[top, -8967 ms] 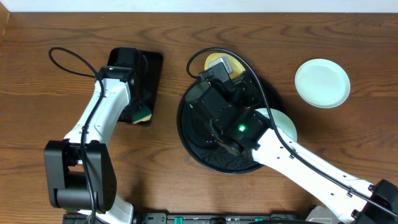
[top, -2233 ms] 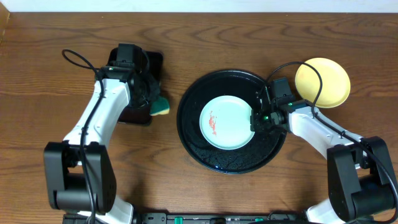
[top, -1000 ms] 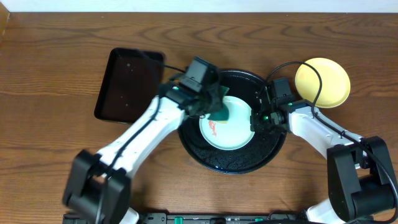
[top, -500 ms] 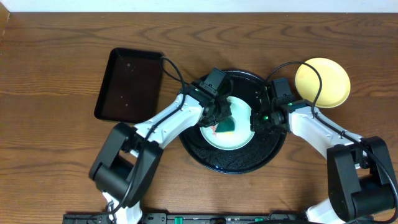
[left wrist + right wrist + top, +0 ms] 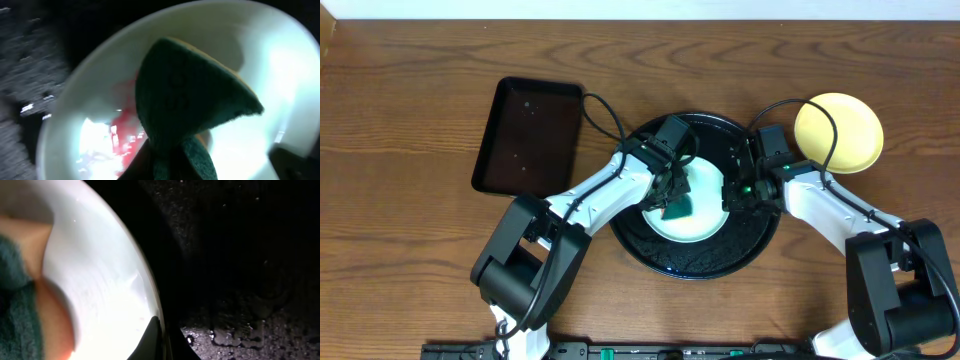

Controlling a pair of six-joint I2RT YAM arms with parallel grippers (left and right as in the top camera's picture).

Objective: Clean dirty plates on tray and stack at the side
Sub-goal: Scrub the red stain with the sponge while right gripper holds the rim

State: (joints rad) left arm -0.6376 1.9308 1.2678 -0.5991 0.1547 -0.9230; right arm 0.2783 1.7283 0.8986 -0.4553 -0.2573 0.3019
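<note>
Wiping position, with both of my tools closed on something.
My left gripper (image 5: pixel 672 192) is clamped on a green sponge (image 5: pixel 190 100), pressing it onto the pale mint-white round plate (image 5: pixel 708 215) that lies in the large round glossy black tray (image 5: pixel 630 232). A red smear (image 5: pixel 122 135) shows beside the sponge. My right gripper (image 5: pixel 731 194) is pinched on that plate's right rim. A pale yellow round plate (image 5: pixel 838 132) sits on a white plate, just right of the tray.
</note>
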